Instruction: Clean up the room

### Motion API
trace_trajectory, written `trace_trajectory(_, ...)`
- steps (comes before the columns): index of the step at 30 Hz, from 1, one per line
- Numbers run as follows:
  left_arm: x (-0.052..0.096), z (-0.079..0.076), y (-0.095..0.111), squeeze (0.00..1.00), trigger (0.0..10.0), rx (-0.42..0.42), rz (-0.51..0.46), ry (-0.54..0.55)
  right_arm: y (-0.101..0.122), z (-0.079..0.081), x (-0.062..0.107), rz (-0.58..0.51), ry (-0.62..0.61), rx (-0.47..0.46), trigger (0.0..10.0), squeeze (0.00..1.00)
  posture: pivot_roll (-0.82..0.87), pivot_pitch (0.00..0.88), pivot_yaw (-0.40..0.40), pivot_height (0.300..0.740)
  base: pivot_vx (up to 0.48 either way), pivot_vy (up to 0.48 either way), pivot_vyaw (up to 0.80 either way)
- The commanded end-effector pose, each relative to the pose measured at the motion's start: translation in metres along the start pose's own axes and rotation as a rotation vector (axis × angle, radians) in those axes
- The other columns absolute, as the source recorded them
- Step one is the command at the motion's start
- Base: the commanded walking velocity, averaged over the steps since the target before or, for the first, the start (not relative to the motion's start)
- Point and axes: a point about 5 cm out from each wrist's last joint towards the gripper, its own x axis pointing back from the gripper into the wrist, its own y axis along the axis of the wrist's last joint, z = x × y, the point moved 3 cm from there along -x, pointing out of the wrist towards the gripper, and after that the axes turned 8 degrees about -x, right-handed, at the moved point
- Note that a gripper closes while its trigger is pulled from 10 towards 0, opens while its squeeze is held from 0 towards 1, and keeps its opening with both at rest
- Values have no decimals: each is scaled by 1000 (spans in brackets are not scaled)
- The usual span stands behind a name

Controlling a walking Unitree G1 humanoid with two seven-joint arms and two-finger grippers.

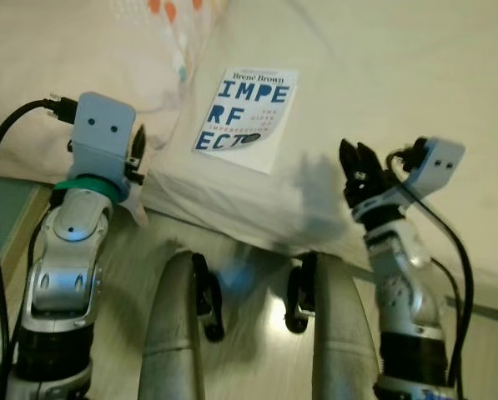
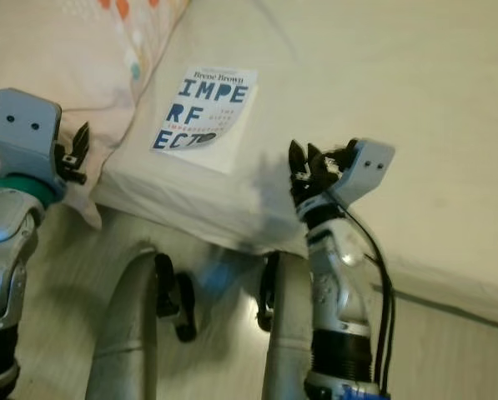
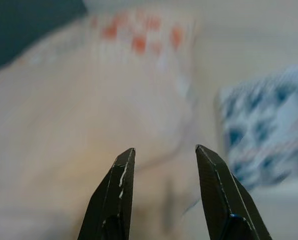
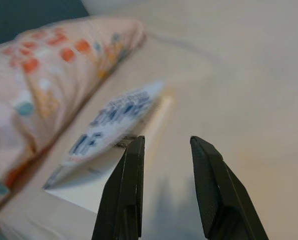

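On the bed [image 1: 415,75] before us, our book [image 1: 246,119] (beside a pillow [image 1: 82,67]), both claws, left [image 3: 163,155] and right [image 4: 164,145], parted, empty.

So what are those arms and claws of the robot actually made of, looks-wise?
Both arms are silver, jointed metal. The left gripper and right gripper each have two long black fingers, a pale blue-grey camera box at the wrist, and black cables. The left wrist has a green band.

A bed [image 1: 415,75] with a pale cream sheet carries two things. A white book [image 1: 247,118] with blue lettering lies flat near the bed's front edge. Just beside it, toward the left edge, rests a pillow [image 1: 107,50] with orange and teal spots.
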Motion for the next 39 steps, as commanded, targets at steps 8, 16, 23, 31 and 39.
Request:
trace_trajectory(8,10,-12,9,0,10000,171,-7,-20,0,2,11,-15,-24,83,10000,0,-5,215,32,603,0,0,0)
trace_trajectory(16,1,-40,-30,0,10000,332,128,-56,-3,-1,11,-15,-31,282,10000,0,-55,150,10,623,0,0,0)
trace_trajectory(23,-9,-44,-33,0,10000,331,132,-59,-6,-4,12,-5,-40,305,10000,0,-75,123,10,638,0,0,0)
trace_trajectory(31,-17,-50,-38,0,10000,332,146,-64,-10,-7,12,-2,-52,325,10000,0,-87,102,14,668,0,0,0)
trace_trajectory(39,-19,-51,-43,0,10000,326,152,-55,-12,-9,12,-4,-57,333,10000,0,-87,91,13,693,0,0,0)
